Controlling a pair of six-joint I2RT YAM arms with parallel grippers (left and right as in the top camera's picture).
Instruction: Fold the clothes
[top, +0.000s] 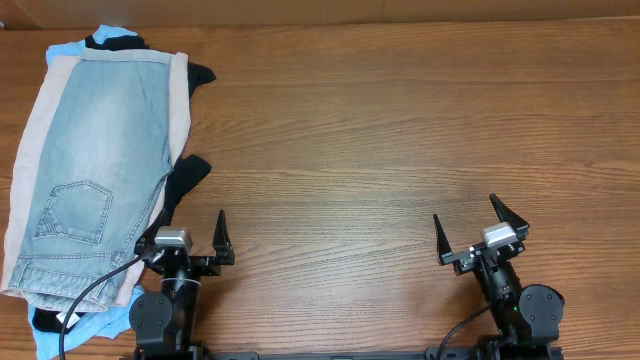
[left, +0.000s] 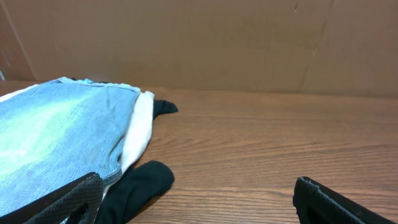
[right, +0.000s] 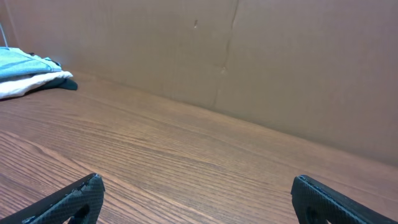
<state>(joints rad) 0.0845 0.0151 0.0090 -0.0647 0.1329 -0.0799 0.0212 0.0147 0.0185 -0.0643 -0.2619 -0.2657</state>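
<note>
The denim shorts (top: 95, 160) are seen lying flat on top of a stack at the left side of the wooden table (top: 400, 130). A beige garment (top: 181, 95) shows along their sides. A sky-blue garment (top: 62, 50) shows at the far corner and the near end, and a black garment (top: 188, 178) pokes out on the right of the pile. The left gripper (top: 186, 240) is held with its jaws spread wide and empty, just beside the near right corner of the stack. The right gripper (top: 472, 228) is likewise spread wide and empty, well apart from the clothes and over bare wood.

Several risks are judged from this layout. Because the garments are stacked, more than one layer could be pinched when the shorts are gripped. The beige or black piece might then be dragged along and the pile disturbed. The black fabric lies nearest the left fingers and could be caught by mistake if the descent is made there. The denim is expected to be stiff and heavy, so a shallow hold on a hem might slip during lifting. A long reach across to the pile is needed from the right arm, and a collision between the two arms could be caused if both are sent to the same corner.
</note>
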